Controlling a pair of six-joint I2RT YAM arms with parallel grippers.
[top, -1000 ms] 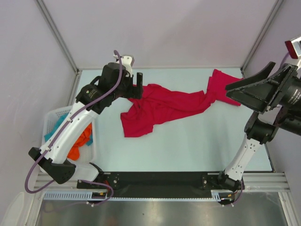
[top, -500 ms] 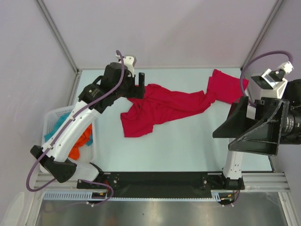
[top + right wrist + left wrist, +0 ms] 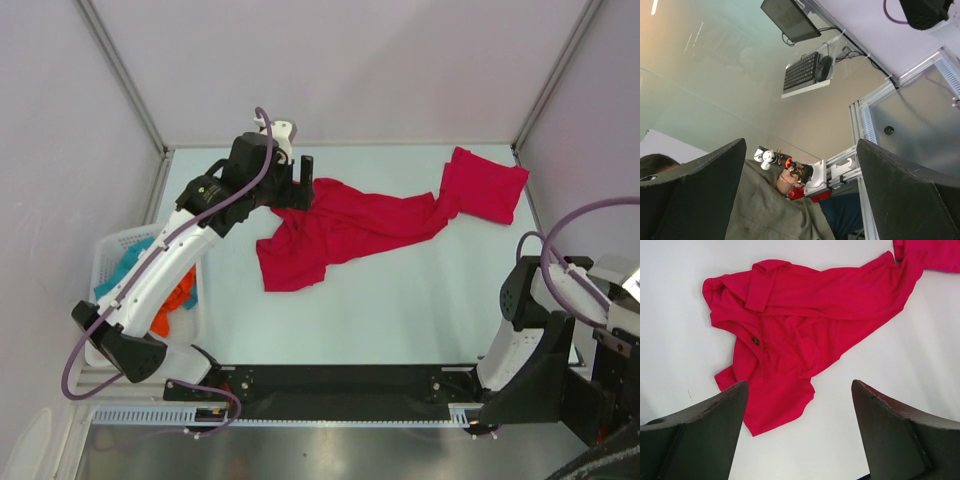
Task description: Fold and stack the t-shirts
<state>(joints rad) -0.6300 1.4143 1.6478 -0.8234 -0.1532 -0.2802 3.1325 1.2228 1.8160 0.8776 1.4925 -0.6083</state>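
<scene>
A crumpled crimson t-shirt point(image 3: 335, 228) lies across the back half of the table, its left end bunched. A flatter red patch point(image 3: 487, 183) sits at its far right end; I cannot tell whether that is a separate t-shirt. My left gripper point(image 3: 302, 178) hovers open above the shirt's upper left edge. In the left wrist view the shirt point(image 3: 805, 325) spreads below the open left gripper point(image 3: 799, 385), with nothing between the fingers. My right gripper point(image 3: 570, 420) is off the table at the near right corner. In its wrist view the right gripper point(image 3: 801, 142) is open and faces the room.
A white basket point(image 3: 105, 245) with teal cloth point(image 3: 120, 272) and orange cloth point(image 3: 176, 300) stands off the table's left edge. Walls with metal posts close the back and sides. The black base rail point(image 3: 340, 385) runs along the near edge.
My right arm has swung from the table's far right side down to the near right corner, now facing away from the table. The left gripper has shifted slightly right. The shirt has not moved.
</scene>
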